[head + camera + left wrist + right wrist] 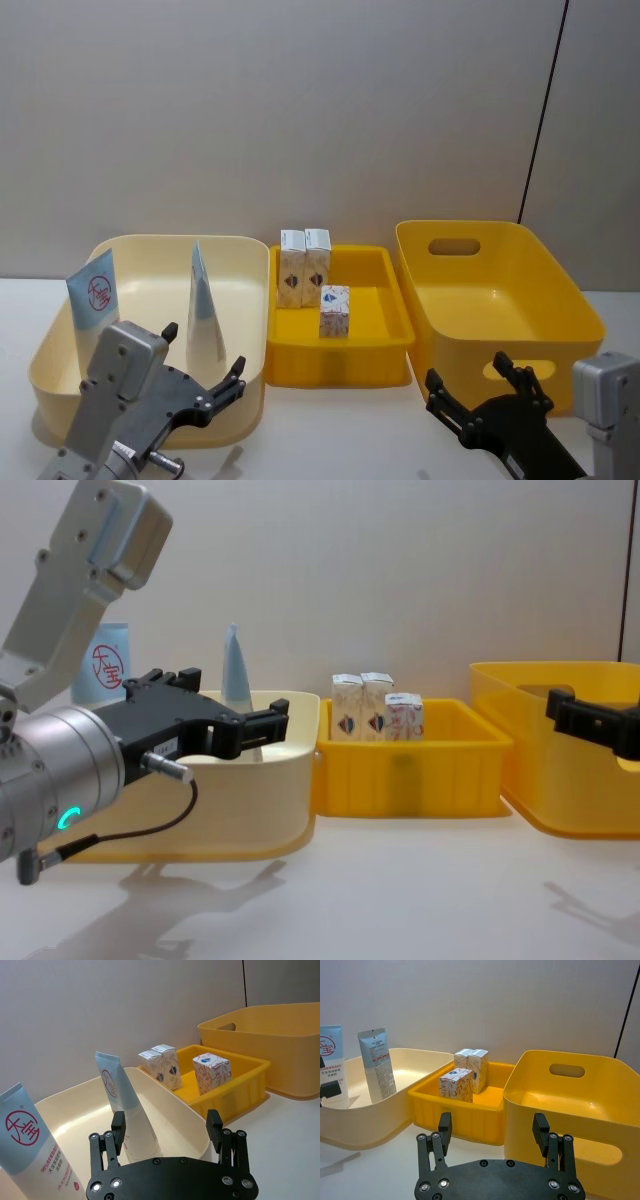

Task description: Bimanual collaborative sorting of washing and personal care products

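Head camera looks forward and down on the table point(330, 430). Chest camera sits low, facing across it. Wrist cameras peer close over the left gripper point(166, 1122) and right gripper point(492, 1124). All four share the small yellow tray point(335, 365).

Item one: we record the left black two-fingered gripper point(205, 348), low on the left in the head view. Its jaws are spread wide with nothing between them, and it points forward and slightly inward. Behind it we note a grey metal wrist housing point(118, 372), angled upward. In the chest view a silver cylindrical forearm section point(55, 775) carries a lit teal ring point(65, 820), and a thin black cable point(130, 832) loops beneath it.

Item two: we record the right black two-fingered gripper point(466, 372), low on the right, jaws likewise parted and empty, pointing forward. Its grey metal wrist block point(606, 395) sits at the head view's right edge.
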